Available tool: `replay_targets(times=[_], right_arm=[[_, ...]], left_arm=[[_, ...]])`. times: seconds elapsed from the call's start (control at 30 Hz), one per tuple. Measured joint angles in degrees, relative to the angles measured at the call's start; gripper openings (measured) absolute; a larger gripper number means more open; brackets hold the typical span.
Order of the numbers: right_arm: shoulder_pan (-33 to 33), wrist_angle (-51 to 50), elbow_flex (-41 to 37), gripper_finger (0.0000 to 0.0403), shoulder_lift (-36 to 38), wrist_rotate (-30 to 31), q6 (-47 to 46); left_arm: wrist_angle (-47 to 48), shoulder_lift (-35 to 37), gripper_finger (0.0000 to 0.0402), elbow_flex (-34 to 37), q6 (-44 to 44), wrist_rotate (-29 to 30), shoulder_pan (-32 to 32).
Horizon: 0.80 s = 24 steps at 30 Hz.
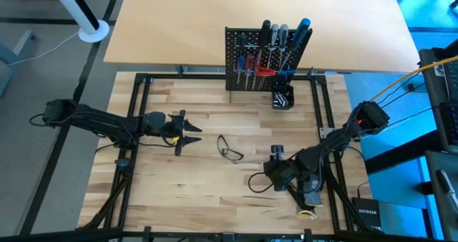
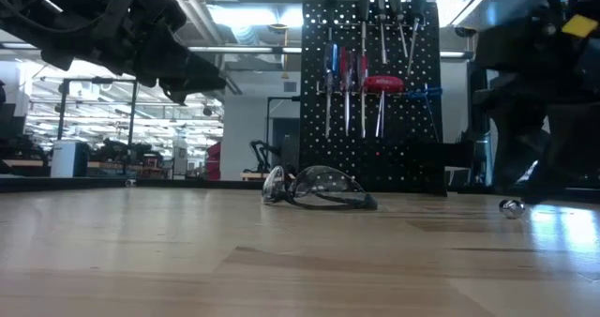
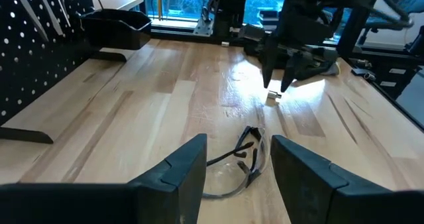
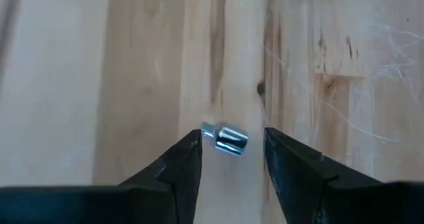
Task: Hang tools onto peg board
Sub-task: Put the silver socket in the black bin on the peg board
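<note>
The black peg board [image 1: 243, 74] stands upright at the table's far side, with several screwdrivers [image 1: 275, 45] with red, blue and dark handles hanging on its front. A small shiny metal piece [image 4: 225, 138] lies on the wood at the table's near right. My right gripper [image 4: 232, 144] points down over it, open, one finger on either side and clear of it. The left wrist view also shows that piece [image 3: 273, 97] under the right gripper [image 3: 278, 81]. My left gripper [image 1: 195, 131] hovers open and nearly level at the table's left, holding nothing.
Clear safety glasses [image 1: 230, 149] lie on the table's middle, between the two grippers. A small black cup [image 1: 283, 99] hangs on the peg board's front at the lower right. A black frame rail [image 1: 136, 149] runs around the wooden top.
</note>
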State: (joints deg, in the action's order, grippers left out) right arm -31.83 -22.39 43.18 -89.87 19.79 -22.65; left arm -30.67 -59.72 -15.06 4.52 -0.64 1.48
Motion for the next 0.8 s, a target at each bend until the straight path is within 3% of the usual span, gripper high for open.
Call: replay_targets(times=[0.57, 0.8], right_arm=[[0.0, 3.0, 0.2, 0.0165, -5.0, 1.2, 0.5], [0.0, 2.2, 0.2, 0.0165, -5.1, -0.1, -3.8]], left_arm=[[0.0, 0.0, 0.0159, 0.0, 0.1, 0.0, 0.0], [0.1, 0.0, 0.0159, 0.0, 0.2, 0.0, 0.0]])
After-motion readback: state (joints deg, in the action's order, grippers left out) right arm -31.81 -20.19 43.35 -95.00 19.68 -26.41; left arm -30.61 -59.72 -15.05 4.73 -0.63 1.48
